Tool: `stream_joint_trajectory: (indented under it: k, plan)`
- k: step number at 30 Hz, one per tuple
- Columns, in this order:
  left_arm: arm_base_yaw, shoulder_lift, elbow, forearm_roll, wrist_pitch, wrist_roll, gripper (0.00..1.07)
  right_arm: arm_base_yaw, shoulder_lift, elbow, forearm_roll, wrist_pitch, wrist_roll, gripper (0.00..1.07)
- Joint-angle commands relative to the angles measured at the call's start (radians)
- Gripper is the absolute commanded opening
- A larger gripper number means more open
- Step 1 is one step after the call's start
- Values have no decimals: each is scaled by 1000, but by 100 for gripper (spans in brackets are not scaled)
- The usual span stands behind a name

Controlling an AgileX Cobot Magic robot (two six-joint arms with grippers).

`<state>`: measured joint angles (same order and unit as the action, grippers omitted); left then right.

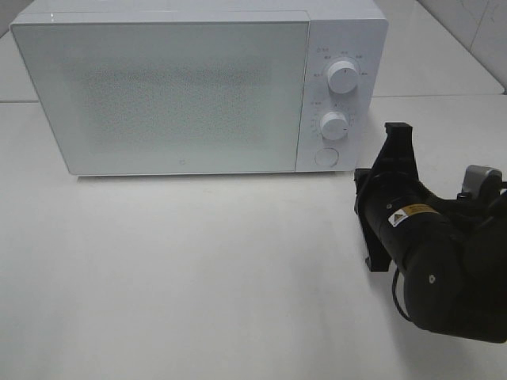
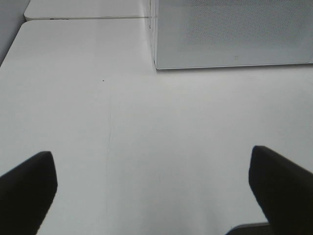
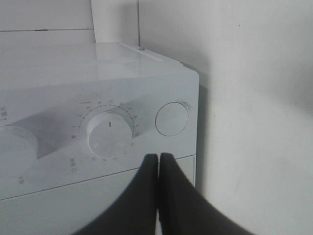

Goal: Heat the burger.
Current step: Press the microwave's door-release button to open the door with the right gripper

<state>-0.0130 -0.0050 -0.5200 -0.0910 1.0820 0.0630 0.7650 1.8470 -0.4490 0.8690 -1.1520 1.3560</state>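
The burger does not show in any view. The white microwave stands at the back of the table with its door closed, and the frosted door hides the inside. My right gripper is shut with nothing in it, just in front of the control panel's lower right corner. In the right wrist view its fingertips are pressed together near the lower knob and the round button. My left gripper is open over bare table, apart from the microwave.
The panel carries an upper knob, a lower knob and a round button. White tabletop spreads in front of the microwave. The right arm's black body takes up the front right corner.
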Motion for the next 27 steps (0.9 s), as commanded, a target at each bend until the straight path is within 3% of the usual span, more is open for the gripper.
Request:
stream_joint_trajectory:
  k: [1, 11, 27]
  plan:
    - [4, -6, 3, -2, -12, -5, 100, -5, 18, -29, -1, 3, -12, 0]
    - [4, -6, 3, -2, -12, -5, 100, -50, 132, -178, -29, 83, -13, 0]
    - [4, -6, 3, -2, -12, -5, 100, -167, 168, -292, -106, 188, -110, 0]
